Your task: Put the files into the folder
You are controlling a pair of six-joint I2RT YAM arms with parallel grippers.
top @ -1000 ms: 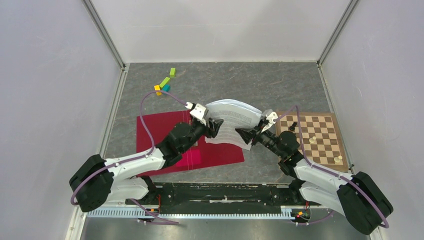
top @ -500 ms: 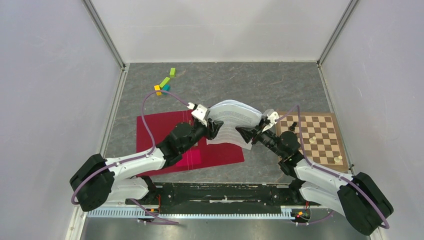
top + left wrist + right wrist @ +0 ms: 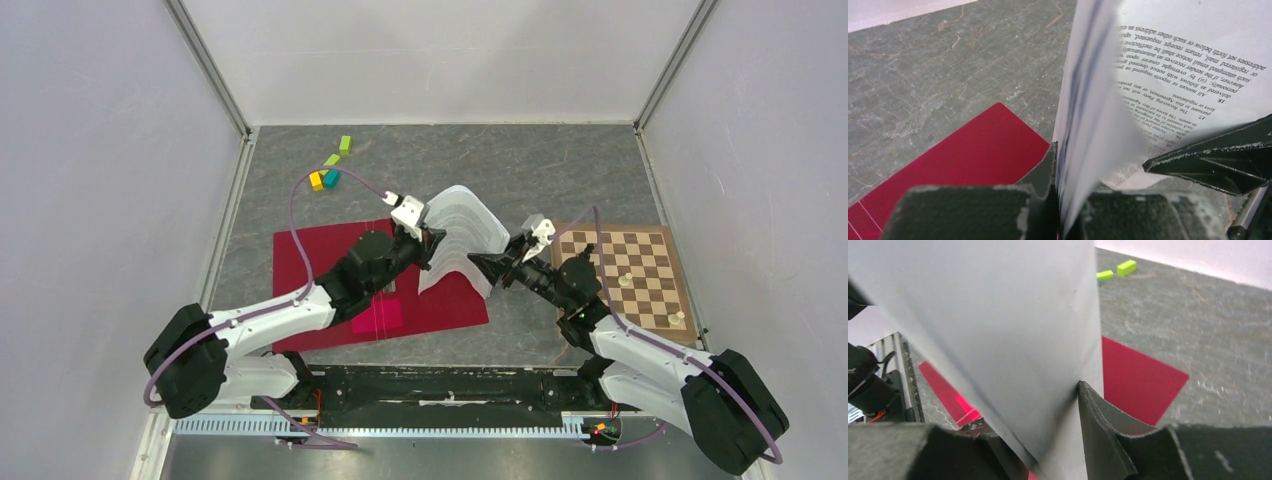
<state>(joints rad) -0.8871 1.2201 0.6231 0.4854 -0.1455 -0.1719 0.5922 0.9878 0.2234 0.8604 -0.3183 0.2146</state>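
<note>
While left gripper (image 3: 431,251) pinches tight on printed sheets (image 3: 465,212) and right gripper sits part open around them, stack arches over right edge of red folder (image 3: 320,265). Carrying step. Next, probably: lower, flatten, release inside.

Even bright light; blurred close-up wrist foregrounds.

The files (image 3: 462,235), white sheets printed with dense black text, are held up and buckled into a steep arch, pinched at one edge by the left gripper (image 3: 433,250), the opposite edge loose between the right gripper's part-open fingers. The folder (image 3: 320,262), thin and crimson with a pink patch (image 3: 378,315) near its front edge, lies flat, its right part beneath the arched sheets.
</note>
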